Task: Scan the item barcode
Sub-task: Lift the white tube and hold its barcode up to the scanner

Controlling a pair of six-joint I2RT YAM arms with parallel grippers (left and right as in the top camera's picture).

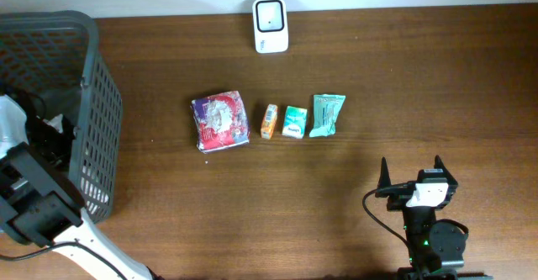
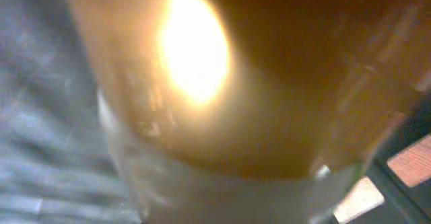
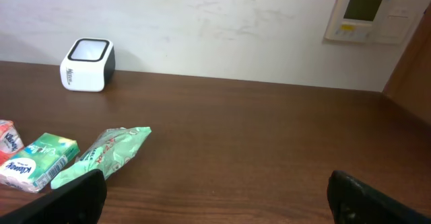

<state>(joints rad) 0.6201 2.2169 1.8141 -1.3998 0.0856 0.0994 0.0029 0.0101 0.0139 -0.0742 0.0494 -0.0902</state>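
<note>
A white barcode scanner (image 1: 271,25) stands at the table's back edge, and the right wrist view shows the scanner (image 3: 87,64) too. My left arm reaches into the grey basket (image 1: 101,103) at the far left, where its gripper (image 1: 38,124) is hard to make out. The left wrist view is filled by a blurred amber item with a pale band (image 2: 222,116), very close to the lens; no fingers show there. My right gripper (image 1: 412,172) rests near the front right, open and holding nothing, fingers (image 3: 81,194) wide apart.
A row lies mid-table: a purple-white packet (image 1: 220,121), a small orange pack (image 1: 268,121), a green-white tissue pack (image 1: 293,122) and a mint-green packet (image 1: 326,114). A wall panel (image 3: 363,14) hangs behind at the right.
</note>
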